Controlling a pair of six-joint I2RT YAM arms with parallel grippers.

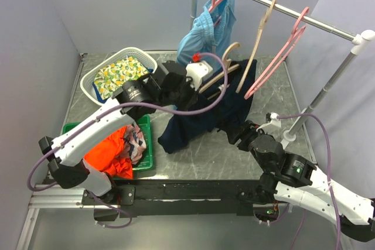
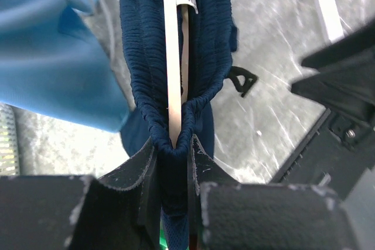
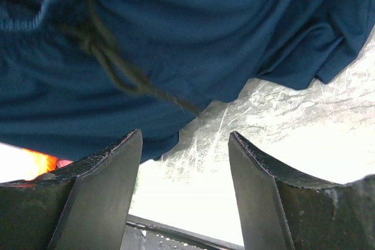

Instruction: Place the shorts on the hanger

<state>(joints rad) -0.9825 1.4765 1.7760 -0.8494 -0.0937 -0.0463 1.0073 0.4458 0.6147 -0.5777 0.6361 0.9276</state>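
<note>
in the top external view, the left arm reaches across the bench (image 1: 193, 156) to the middle, where the left tool (image 1: 214, 86) meets the hanger (image 1: 221, 74). the hanger is held tilted above the bench, its hook up towards the rail (image 1: 293, 13). the shorts (image 1: 196, 121) hang from it, and their lower part lies spread on the bench. the right tool (image 1: 234, 133) sits low at the right edge of the shorts; from here we cannot tell whether it touches them. on the rail hang light blue shorts (image 1: 205, 30), pink hangers (image 1: 275, 57) and a second tan hanger (image 1: 258, 45). at the left are a white basket (image 1: 91, 80) with lemon-print cloth and a green bin (image 1: 143, 156) holding an orange garment (image 1: 108, 150).

in the left wrist view, the left tool (image 2: 174, 150) is clenched on the gathered waistband of the shorts (image 2: 208, 39) together with the end of the hanger (image 2: 171, 57). the pale bar runs straight up between the two sides of the waistband. light blue cloth (image 2: 53, 57) fills the left side.

in the right wrist view, the right tool (image 3: 184, 144) is released, its fingers (image 3: 111, 168) wide apart with nothing between them. the shorts (image 3: 205, 45) hang just above it, the knotted drawstring (image 3: 111, 65) dangling from them. the bench (image 3: 281, 115) shows beyond.
</note>
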